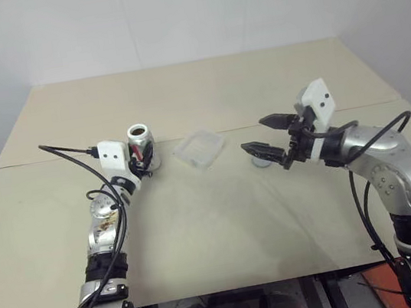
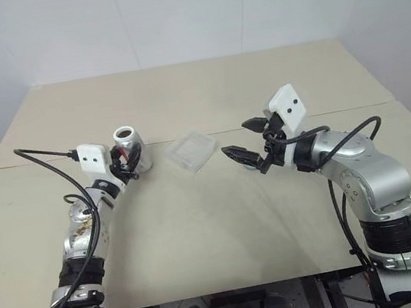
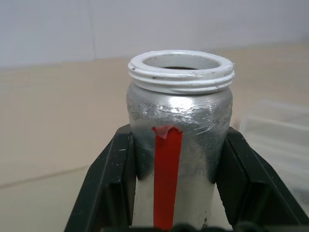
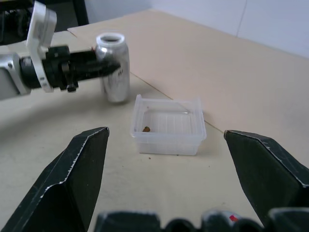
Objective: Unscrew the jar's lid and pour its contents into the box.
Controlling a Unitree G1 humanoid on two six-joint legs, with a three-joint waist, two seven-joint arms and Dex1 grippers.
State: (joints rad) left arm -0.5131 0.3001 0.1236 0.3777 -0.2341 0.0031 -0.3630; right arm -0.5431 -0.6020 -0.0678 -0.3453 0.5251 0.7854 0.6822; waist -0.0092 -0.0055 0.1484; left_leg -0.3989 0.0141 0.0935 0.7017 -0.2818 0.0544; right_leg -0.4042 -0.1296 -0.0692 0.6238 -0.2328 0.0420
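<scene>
Beige tabletop point(image 1: 217, 230), white wall point(image 1: 169, 12)

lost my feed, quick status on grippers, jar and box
Left gripper around upright open jar just above table. Right gripper open, empty. Lid off, below it. Box clear between them.

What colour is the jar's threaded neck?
White, on the silvery jar; clearest in the left wrist view.
</scene>
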